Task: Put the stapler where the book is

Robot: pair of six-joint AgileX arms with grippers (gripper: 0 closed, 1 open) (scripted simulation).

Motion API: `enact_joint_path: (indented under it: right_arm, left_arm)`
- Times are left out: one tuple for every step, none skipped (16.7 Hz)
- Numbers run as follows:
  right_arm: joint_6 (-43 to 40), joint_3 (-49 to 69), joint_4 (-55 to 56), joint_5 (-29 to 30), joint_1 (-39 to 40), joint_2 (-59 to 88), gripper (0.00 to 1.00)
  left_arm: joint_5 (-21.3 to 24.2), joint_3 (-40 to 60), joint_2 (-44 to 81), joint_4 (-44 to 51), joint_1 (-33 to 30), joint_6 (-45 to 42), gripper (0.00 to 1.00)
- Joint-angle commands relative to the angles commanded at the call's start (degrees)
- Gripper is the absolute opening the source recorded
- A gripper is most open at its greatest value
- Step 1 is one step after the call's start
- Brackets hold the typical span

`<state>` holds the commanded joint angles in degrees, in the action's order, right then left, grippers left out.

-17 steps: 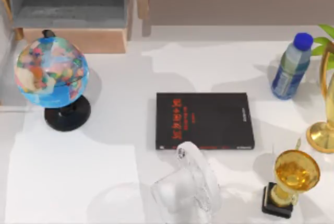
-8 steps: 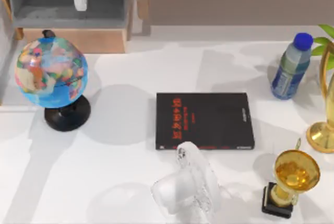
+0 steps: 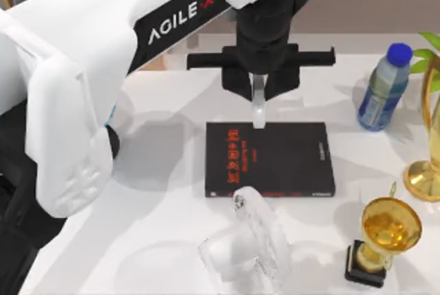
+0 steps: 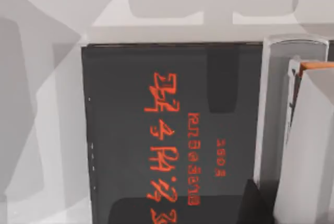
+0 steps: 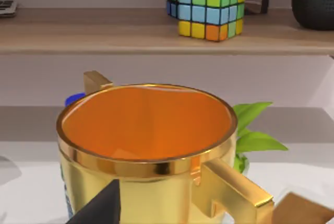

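The black book (image 3: 275, 161) with red lettering lies flat at the table's middle, and its cover (image 4: 156, 130) also shows in the left wrist view. My left gripper (image 3: 259, 92) hangs over the book's far edge, shut on the white stapler (image 3: 258, 108), which points down towards the cover. The left wrist view has the stapler (image 4: 274, 119) upright beside a black finger (image 4: 313, 145), just above the book. My right gripper (image 5: 201, 213) sits parked close in front of the gold trophy cup (image 5: 146, 130).
A translucent fan-like object (image 3: 246, 247) overlaps the book's near edge. The gold trophy (image 3: 388, 230) stands at the front right, a water bottle (image 3: 383, 89) at the back right, and a gold stand (image 3: 425, 175) at the right edge. My left arm (image 3: 75, 68) covers the table's left.
My left arm has swung in from the back left, carrying the stapler from the shelf area to above the book's far edge. The arm now hides the globe.
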<state>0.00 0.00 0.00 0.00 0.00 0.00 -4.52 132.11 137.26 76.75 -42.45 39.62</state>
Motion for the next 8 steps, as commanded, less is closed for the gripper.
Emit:
enact_joint_path:
  right_arm:
    - [0.00,0.00,0.00,0.00,0.00,0.00,1.00]
    - [0.00,0.00,0.00,0.00,0.00,0.00,1.00]
    - [0.00,0.00,0.00,0.00,0.00,0.00,1.00]
    - [0.00,0.00,0.00,0.00,0.00,0.00,1.00]
    - [0.00,0.00,0.00,0.00,0.00,0.00,1.00]
    - [0.00,0.00,0.00,0.00,0.00,0.00,1.00]
    - [0.00,0.00,0.00,0.00,0.00,0.00,1.00]
    - [0.00,0.00,0.00,0.00,0.00,0.00,1.00]
  left_arm:
    - [0.25,-0.59,1.22,-0.20,-1.38,1.56,0.00]
    - [0.49,-1.07,2.22,-0.34,-2.37,2.72,0.00]
    - [0.67,-1.41,2.92,-0.42,-2.99,3.47,0.00]
    - [0.77,-1.58,3.26,-0.45,-3.27,3.82,0.00]
    - [0.77,-1.58,3.26,-0.45,-3.27,3.82,0.00]
    - [0.77,-1.58,3.26,-0.45,-3.27,3.82,0.00]
    - [0.77,-1.58,3.26,-0.45,-3.27,3.82,0.00]
    - [0.77,-1.58,3.26,-0.45,-3.27,3.82,0.00]
